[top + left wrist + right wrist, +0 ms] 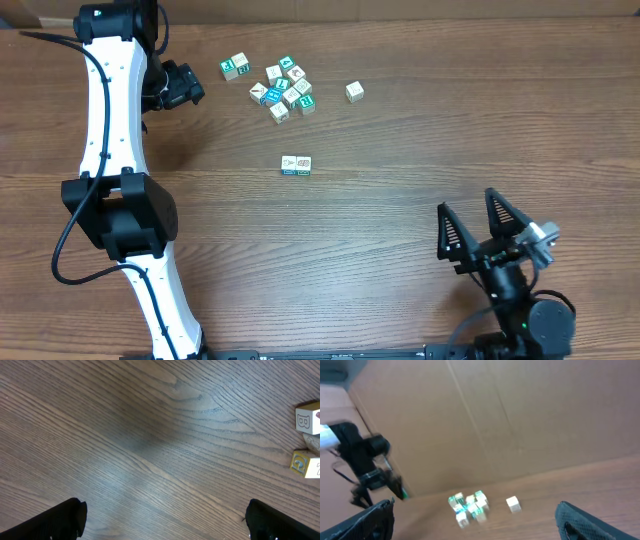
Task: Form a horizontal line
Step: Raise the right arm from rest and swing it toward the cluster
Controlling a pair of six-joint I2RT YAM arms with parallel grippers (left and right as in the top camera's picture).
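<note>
1. The horizontal line [296,165] is begun but short. It is two cubes set side by side and touching, just below the middle of the overhead frame on the bare table [400,150]. I judge the task roughly half done, if a row of four is wanted.
2. The loose stock lies in the upper middle of the frame, well apart from the row. From left to right there is a pair of touching cubes, then the irregular bunch of cubes [285,88], then a lone cube [354,92] off to its right. More of these have yet to be carried down and set against an end of the row.
3. The left arm [112,130] stretches up the left side of the frame. The left gripper [185,88] sits near the pair of cubes, at upper left. In its wrist view the fingers [60,520] stand wide apart over bare wood and hold nothing. A cube marked B [306,420] and a second cube [304,464] show at the right edge, not between them.
4. The right gripper [466,200] is moving at lower right, well away from every cube. Its fingers are spread and empty, and it points up the frame towards the bunch.
</note>
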